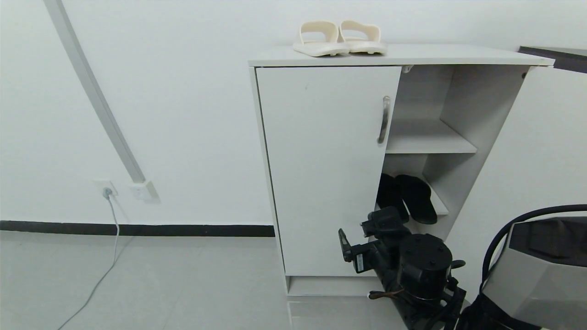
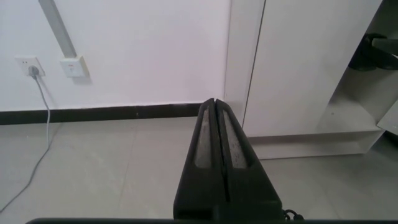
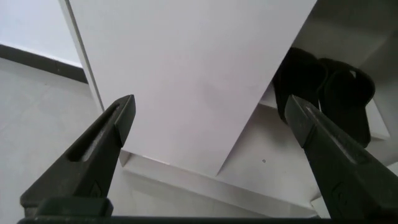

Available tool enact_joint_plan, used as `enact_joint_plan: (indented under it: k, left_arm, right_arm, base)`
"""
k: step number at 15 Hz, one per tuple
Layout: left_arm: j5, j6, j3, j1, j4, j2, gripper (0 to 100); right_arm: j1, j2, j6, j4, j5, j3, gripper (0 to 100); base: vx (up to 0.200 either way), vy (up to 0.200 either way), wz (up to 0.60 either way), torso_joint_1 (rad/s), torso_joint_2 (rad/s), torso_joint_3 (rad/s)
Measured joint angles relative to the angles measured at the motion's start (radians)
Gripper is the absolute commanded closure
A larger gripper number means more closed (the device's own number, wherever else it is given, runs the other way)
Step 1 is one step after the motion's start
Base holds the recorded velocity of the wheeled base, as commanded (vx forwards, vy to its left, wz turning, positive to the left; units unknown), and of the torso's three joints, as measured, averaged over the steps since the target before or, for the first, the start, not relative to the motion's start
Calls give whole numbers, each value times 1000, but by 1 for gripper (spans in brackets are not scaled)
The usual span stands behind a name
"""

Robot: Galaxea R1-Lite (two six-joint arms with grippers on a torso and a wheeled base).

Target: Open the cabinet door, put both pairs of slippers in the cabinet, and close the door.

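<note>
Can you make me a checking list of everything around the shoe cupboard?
Surface: grey tiled floor, bare.
Job's things: cabinet with left door shut and right door swung open; black slippers on a lower shelf inside; cream slippers side by side on the cabinet top, not yet inside.
Clutter: nothing seen.
Grippers: right gripper open and empty, low in front of the shut door's edge; left gripper shut and empty, above the floor.
Cables: grey cable runs from a wall socket down to the floor.
Surroundings: white wall, black skirting, slanted grey conduit.
</note>
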Motion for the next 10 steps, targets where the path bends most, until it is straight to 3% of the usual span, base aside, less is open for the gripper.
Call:
enact_joint_plan:
  k: [2, 10]
  left_arm:
    - [0, 0, 0, 0, 1, 0, 100]
    - [0, 0, 0, 0, 0, 0, 100]
  right_arm:
    - [0, 0, -1, 2, 0, 1, 0]
    - [-2, 0, -1, -3, 1, 2, 0]
  base:
    - [0, 0, 0, 29, -202, -361]
    - [0, 0, 0, 93, -502, -354]
